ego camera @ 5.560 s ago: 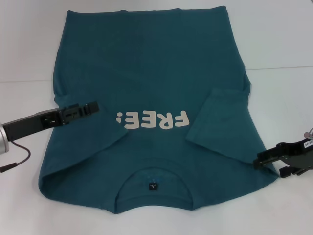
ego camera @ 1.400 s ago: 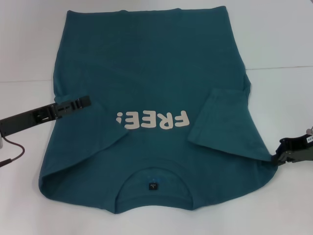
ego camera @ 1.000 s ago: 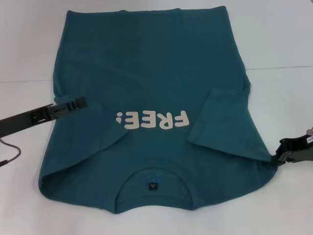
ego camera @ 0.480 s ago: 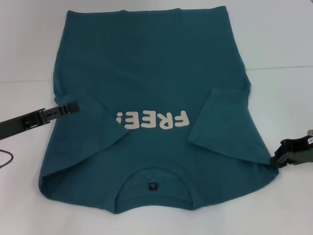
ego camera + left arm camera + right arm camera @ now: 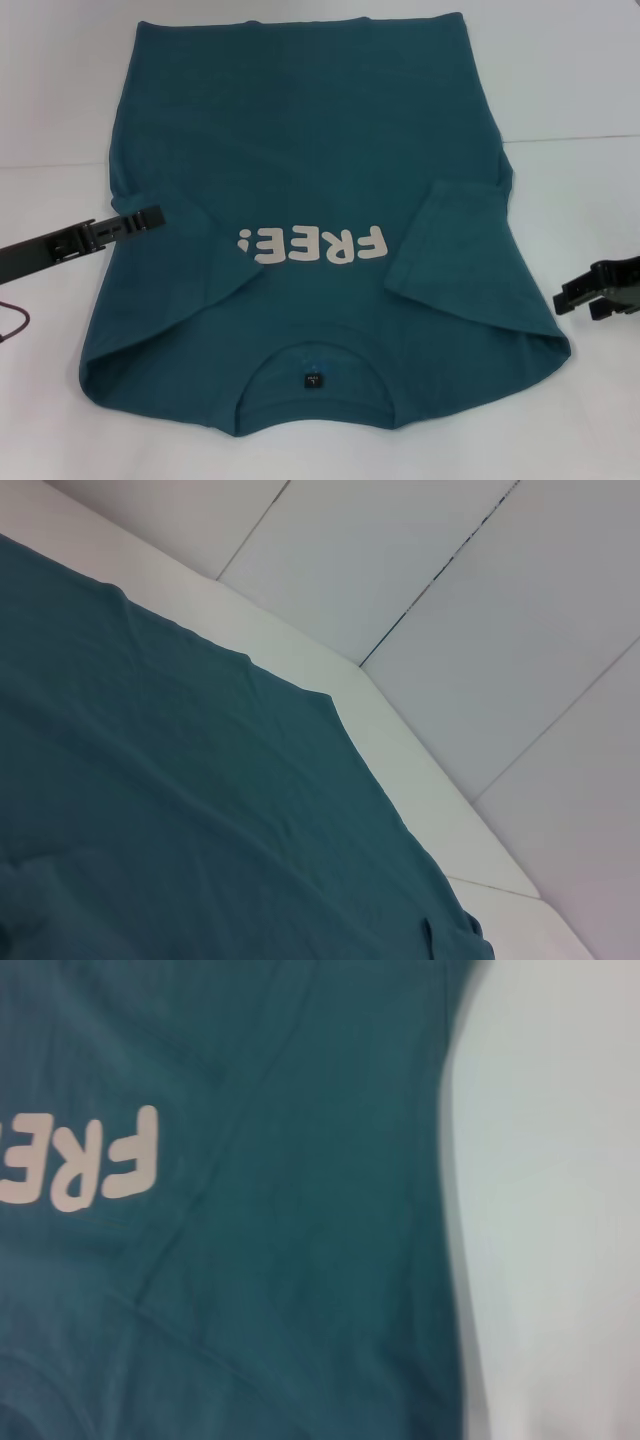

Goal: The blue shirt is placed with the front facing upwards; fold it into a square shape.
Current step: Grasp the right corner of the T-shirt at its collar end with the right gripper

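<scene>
Head view: both sleeves folded inward on the blue shirt (image 5: 300,150) — left gripper (image 5: 150,217) and right gripper (image 5: 562,300), finger state unclear, should next grasp the collar-end corners evenly.

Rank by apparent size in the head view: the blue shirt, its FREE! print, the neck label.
1. blue shirt, by far the largest.
2. FREE! print, a band across the chest.
3. neck label, a tiny dark square inside the collar.
</scene>
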Robot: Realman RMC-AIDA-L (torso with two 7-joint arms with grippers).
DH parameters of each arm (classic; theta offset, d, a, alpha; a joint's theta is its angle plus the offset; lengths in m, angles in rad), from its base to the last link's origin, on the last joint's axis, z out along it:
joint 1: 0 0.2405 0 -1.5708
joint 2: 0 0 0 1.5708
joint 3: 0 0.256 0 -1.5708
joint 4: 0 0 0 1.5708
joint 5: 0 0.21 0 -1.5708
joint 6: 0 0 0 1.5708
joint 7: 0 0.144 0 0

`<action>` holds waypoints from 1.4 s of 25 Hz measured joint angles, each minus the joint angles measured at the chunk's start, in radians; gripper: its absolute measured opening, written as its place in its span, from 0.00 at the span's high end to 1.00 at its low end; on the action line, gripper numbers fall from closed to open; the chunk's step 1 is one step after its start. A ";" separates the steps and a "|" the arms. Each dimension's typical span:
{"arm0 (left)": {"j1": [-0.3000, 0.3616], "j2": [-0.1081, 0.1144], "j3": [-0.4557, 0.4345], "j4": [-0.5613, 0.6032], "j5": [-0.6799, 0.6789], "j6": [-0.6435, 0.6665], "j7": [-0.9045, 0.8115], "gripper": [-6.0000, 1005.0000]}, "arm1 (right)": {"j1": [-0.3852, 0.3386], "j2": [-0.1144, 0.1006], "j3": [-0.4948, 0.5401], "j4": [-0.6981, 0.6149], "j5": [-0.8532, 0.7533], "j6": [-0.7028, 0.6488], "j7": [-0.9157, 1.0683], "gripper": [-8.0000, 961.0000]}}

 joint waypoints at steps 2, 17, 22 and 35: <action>-0.001 -0.001 0.000 0.000 0.000 0.000 0.000 0.13 | 0.000 0.001 0.001 -0.016 0.001 -0.018 0.000 0.59; -0.002 -0.004 0.001 -0.002 0.001 -0.006 0.005 0.13 | -0.018 0.020 0.022 -0.011 0.006 -0.022 0.004 0.04; -0.002 -0.005 0.001 -0.002 0.002 -0.006 0.005 0.13 | -0.020 0.031 0.049 0.011 0.010 -0.014 0.004 0.02; -0.005 -0.008 0.001 -0.003 0.003 -0.017 0.008 0.13 | -0.015 0.031 0.060 0.089 0.012 0.038 0.004 0.02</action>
